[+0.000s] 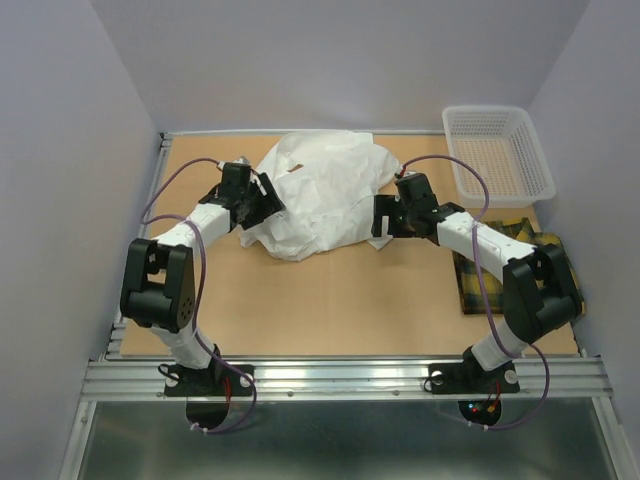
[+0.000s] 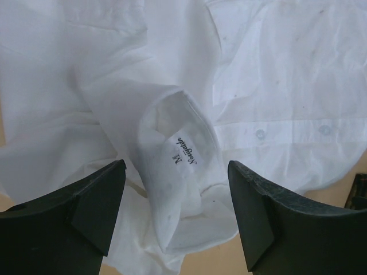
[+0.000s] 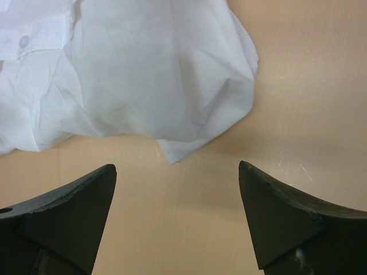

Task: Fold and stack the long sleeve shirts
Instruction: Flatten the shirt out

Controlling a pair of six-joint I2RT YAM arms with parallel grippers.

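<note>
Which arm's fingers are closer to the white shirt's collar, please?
Left. Its fingers flank the collar; the right fingers sit off the shirt's opposite edge, above bare table.

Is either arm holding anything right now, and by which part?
Nothing is held. The left gripper stands open astride the collar of the white shirt, not pinching it; the right gripper is open over the table beside the shirt.

Rumpled white shirt [image 3: 143, 80] across upper left, one button showing, pointed hem corner on tan table [image 3: 309, 114]; right gripper [image 3: 178, 215] fingers spread wide below, holding nothing
</note>
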